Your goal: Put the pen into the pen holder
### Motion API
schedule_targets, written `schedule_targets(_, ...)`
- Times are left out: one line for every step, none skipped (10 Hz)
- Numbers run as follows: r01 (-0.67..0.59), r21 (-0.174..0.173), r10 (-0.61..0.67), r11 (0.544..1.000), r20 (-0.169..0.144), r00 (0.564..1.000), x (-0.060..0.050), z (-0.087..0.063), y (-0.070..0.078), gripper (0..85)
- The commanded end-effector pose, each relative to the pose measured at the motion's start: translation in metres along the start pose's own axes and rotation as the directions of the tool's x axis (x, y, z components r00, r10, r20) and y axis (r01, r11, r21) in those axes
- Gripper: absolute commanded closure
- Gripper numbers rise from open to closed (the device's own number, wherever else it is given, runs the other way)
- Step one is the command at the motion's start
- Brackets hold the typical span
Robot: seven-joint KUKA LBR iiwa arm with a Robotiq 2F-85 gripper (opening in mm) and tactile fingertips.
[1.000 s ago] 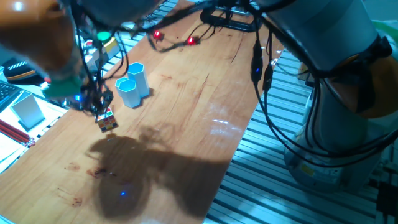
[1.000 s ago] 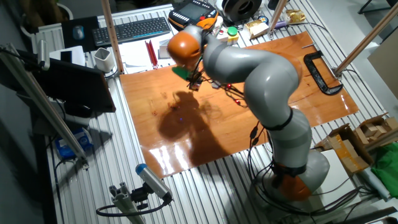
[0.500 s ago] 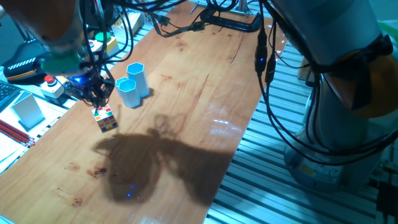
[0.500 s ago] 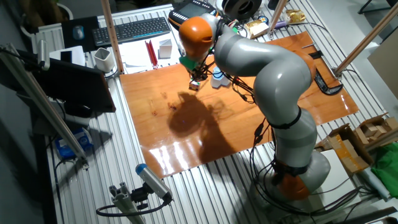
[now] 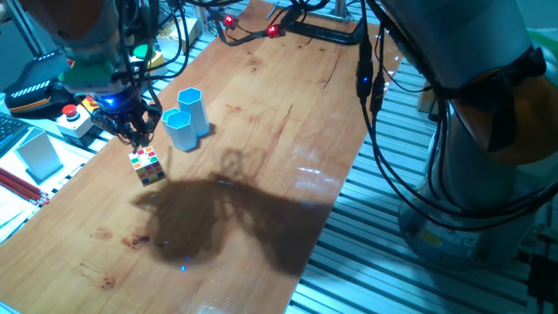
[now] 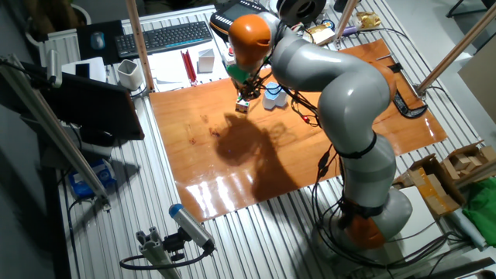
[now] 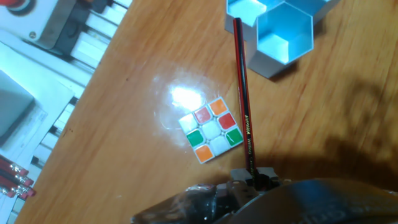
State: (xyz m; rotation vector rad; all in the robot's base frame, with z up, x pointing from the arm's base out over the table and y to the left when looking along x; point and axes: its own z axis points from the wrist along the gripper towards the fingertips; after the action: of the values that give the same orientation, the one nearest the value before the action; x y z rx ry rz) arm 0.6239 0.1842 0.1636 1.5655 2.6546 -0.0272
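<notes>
The pen (image 7: pixel 245 106) is a thin reddish-brown stick. My gripper (image 7: pixel 255 177) is shut on its near end, and its far tip points at the rim between two tubes of the pen holder (image 7: pixel 284 31). The pen passes just right of the multicoloured cube (image 7: pixel 211 130) on the table. In one fixed view my gripper (image 5: pixel 131 129) hangs above the cube (image 5: pixel 146 166), left of the light blue pen holder (image 5: pixel 186 118). In the other fixed view my gripper (image 6: pixel 245 91) is beside the pen holder (image 6: pixel 272 97).
A bundle of red pencils (image 7: pixel 15 177) and a grey box (image 5: pixel 39 153) lie off the table's left edge, with a box with a red button (image 5: pixel 73 117) near them. A black clamp (image 6: pixel 400 89) sits at the far end. A keyboard (image 6: pixel 166 36) lies behind the table.
My gripper has moved with the pen a little way up above the cube. The cube and the holder have not moved.
</notes>
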Motion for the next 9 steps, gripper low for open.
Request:
schedule_targets(-0.005, 0.000, 0.005, 1.000, -0.010, 1.000, 0.000, -0.001, -0.001, 84.3)
schedule_targets(-0.011, -0.001, 0.010, 1.000, -0.023, 1.000, 0.000, -0.003, -0.004, 84.3)
schedule_targets(-0.011, -0.001, 0.011, 1.000, -0.032, 0.999, -0.001, -0.005, -0.006, 84.3)
schedule_targets(-0.011, 0.003, 0.011, 1.000, -0.034, 0.999, -0.003, -0.007, -0.009, 84.3)
schedule_targets(-0.009, 0.005, 0.009, 1.000, -0.034, 0.999, -0.005, -0.011, -0.013, 84.3)
schedule_targets(-0.009, 0.005, 0.009, 1.000, -0.043, 0.999, -0.005, -0.013, -0.017, 84.3)
schedule_targets(-0.015, 0.012, 0.016, 1.000, -0.056, 0.998, -0.004, -0.014, -0.019, 84.3)
schedule_targets(-0.019, 0.018, 0.020, 1.000, -0.076, 0.997, -0.004, -0.015, -0.021, 84.3)
schedule_targets(-0.018, 0.028, 0.021, 0.999, -0.089, 0.996, -0.005, -0.016, -0.023, 84.3)
